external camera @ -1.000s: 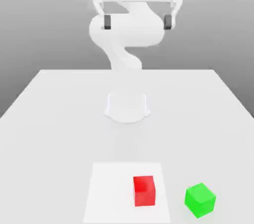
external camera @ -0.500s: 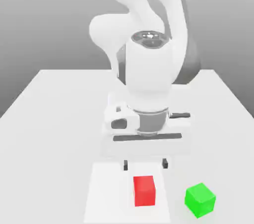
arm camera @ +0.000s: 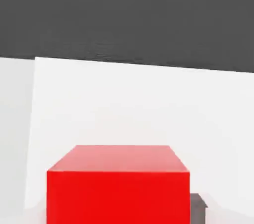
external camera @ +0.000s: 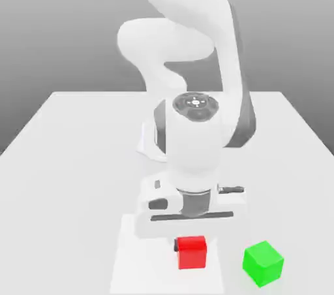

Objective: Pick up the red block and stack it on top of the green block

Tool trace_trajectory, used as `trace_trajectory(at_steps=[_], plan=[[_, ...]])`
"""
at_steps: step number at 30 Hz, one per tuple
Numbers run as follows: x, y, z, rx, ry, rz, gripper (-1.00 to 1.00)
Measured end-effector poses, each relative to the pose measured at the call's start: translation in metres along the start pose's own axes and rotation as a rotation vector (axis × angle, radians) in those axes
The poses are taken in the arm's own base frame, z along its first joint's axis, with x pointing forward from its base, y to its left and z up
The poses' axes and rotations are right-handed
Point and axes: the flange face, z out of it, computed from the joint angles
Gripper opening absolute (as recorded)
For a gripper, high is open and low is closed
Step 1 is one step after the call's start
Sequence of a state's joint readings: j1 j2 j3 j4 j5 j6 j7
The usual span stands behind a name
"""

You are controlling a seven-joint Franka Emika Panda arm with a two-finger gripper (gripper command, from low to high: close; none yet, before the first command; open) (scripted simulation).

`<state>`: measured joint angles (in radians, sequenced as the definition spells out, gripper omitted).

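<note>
Because the red block (external camera: 192,255) must be lifted squarely, the tool (external camera: 190,245) seems closed on its sides at lower centre, with the green block (external camera: 263,263) waiting lower right as its base

The white arm (external camera: 196,137) rises from its base, curves up and over, then comes down toward me, its wrist upright. Beneath it the broad hand (external camera: 190,215) sits low and level, nearly square to me, with the gripper (external camera: 191,245) pointing straight down.
</note>
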<state>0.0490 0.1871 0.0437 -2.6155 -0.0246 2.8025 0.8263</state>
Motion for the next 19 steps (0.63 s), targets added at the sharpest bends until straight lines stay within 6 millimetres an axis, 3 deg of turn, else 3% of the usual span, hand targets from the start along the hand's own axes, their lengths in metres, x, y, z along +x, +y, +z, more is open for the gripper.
trace_trajectory(at_steps=[2, 6, 8, 10, 11, 17, 19], plan=[[-0.005, -0.008, -0.021, 0.000, 0.000, -0.035, -1.00], [-0.060, -0.091, -0.049, 0.000, -0.001, -0.386, -1.00], [-0.073, -0.108, -0.037, 0.000, 0.000, -0.459, -1.00], [-0.077, -0.112, -0.013, 0.000, 0.000, -0.478, -1.00], [-0.078, -0.112, -0.002, 0.000, 0.000, -0.481, 1.00], [-0.078, -0.112, 0.004, 0.000, 0.000, -0.483, 1.00], [-0.078, -0.113, -0.009, 0.000, 0.000, -0.484, 1.00]])
